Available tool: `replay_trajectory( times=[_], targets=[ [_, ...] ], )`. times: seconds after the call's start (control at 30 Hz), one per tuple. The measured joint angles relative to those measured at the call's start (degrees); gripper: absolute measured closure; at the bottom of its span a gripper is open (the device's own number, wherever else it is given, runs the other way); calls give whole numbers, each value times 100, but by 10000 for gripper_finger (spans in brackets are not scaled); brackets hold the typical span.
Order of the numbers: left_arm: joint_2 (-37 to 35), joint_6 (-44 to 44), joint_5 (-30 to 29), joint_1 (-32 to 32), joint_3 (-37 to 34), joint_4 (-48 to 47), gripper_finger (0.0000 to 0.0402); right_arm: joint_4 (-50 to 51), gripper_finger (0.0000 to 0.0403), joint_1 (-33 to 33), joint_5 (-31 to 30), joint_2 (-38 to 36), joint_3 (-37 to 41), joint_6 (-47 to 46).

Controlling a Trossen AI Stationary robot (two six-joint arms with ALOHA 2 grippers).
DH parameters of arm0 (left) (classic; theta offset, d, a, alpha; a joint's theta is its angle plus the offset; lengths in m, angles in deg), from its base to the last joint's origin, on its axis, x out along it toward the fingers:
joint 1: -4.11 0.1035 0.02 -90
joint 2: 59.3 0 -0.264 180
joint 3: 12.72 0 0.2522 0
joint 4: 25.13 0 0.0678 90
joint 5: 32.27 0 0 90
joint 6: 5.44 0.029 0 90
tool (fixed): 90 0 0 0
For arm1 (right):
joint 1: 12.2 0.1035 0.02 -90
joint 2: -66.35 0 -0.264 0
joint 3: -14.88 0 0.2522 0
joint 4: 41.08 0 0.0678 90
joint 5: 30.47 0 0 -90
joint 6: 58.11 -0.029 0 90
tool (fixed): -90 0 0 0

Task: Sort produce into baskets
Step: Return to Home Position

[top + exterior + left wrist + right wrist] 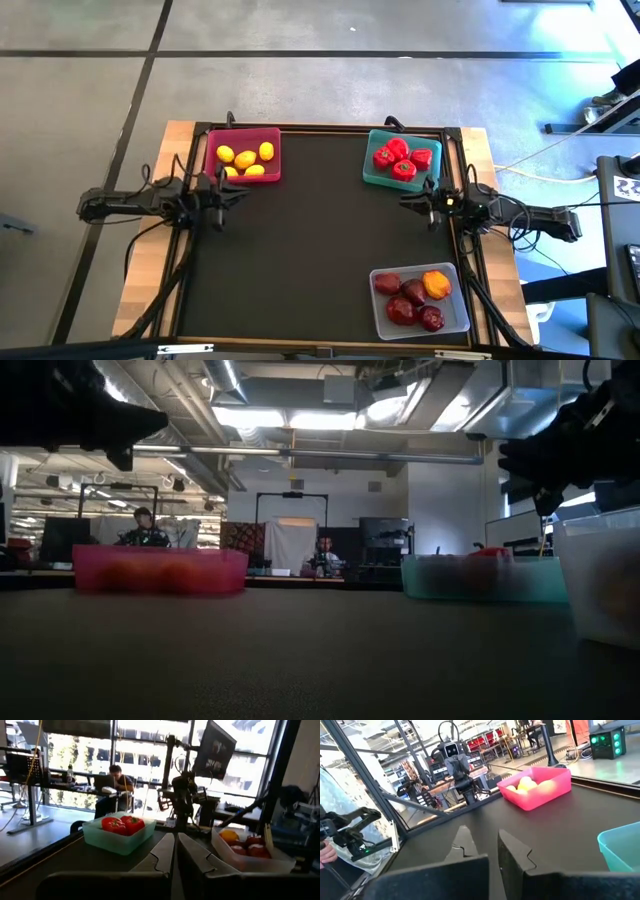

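Observation:
The magenta-pink basket [243, 157] at the far left holds several yellow lemons [246, 159]. The teal basket [402, 160] at the far right holds red peppers [398, 157]. The clear basket [420, 298] at the near right holds dark red apples [408, 297] and one orange-yellow piece [436, 285]. My left gripper [236, 192] is empty, with its fingers together, just on the near side of the pink basket. My right gripper [406, 203] is empty and slightly open, just on the near side of the teal basket. Both are raised above the table.
The black mat [320, 250] between the baskets is bare. A wooden frame [175, 150] edges the table. People sit at desks in the room beyond [145, 525].

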Motion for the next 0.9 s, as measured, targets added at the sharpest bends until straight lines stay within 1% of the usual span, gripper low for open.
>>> replay_trajectory(
  times=[0.07, 0.1, 0.23, 0.3, 0.9],
  targets=[
    [-214, -90, -7, 0, -152, 33, 384, 3, 386, 0, 1, 2, 2, -2],
    [-206, -134, -19, 0, -212, 73, 384, 4, 386, 0, 0, -2, 2, -3],
    [-158, -216, -23, 0, -217, -458, 384, 14, 386, 0, 2, 0, 4, -11],
    [-117, -151, 51, -4, -217, -446, 384, 19, 386, 0, 3, 2, 4, -13],
    [-83, -127, 56, -4, -217, -449, 384, 23, 386, 0, 2, 0, 7, -11]
  ],
)
